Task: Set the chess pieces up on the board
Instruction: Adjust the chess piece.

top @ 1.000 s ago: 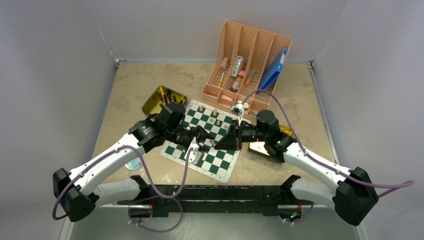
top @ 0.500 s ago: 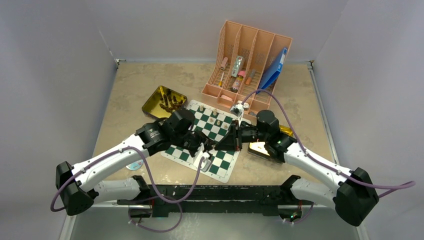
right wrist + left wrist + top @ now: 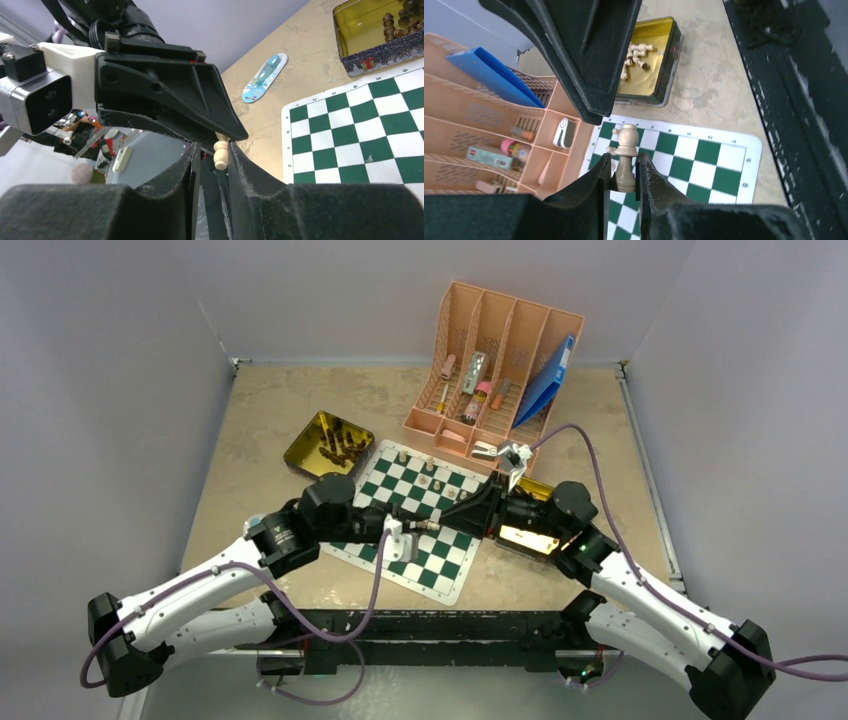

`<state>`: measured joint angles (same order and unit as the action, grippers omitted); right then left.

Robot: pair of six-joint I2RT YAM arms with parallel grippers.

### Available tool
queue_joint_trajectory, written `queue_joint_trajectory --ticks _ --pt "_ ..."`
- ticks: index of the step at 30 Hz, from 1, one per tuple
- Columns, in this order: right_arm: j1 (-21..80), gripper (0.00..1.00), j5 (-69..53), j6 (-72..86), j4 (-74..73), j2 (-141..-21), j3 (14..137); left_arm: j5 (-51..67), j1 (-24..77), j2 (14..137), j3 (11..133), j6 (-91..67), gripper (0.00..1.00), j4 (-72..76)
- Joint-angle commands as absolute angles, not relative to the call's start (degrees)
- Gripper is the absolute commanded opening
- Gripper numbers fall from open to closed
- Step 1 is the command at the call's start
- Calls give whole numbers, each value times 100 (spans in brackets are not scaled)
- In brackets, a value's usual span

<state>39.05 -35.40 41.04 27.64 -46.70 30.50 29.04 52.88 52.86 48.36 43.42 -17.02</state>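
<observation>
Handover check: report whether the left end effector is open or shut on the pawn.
Shut on the pawn: the left end effector's fingers press both sides of its base above the board.

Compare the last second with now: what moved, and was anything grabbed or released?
Both arms rose. The left gripper turned and still meets the right gripper tip to tip above the board. Left jaws pinch a pale pawn by its base; right jaws flank it, grip unclear. Board, standing pieces, gold tin and pink organiser stayed put.
</observation>
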Motion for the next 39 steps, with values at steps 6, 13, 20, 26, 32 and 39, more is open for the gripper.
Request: queue_joint_trajectory --ticks 6,13,20,26,32,39 --pt "3909 33 -3148 4535 3479 -4614 3167 2490 5291 4852 4062 1358 0 1065" --pt "3902 33 -3267 4534 3384 -4800 3157 2171 5291 5102 4325 1018 0 889" --pt "3904 27 -3147 4557 3358 -4777 3109 2207 5287 5127 4274 1065 0 865" --pt "3907 24 -2989 4586 3331 -4785 3095 2201 5291 5053 4245 1132 0 752" --pt "3903 9 -3006 4602 3393 -4859 3060 2160 5286 5045 4265 1139 0 597" --pt "3905 7 -2319 3951 2211 -4713 3362 2088 5287 4680 3974 730 57 251"
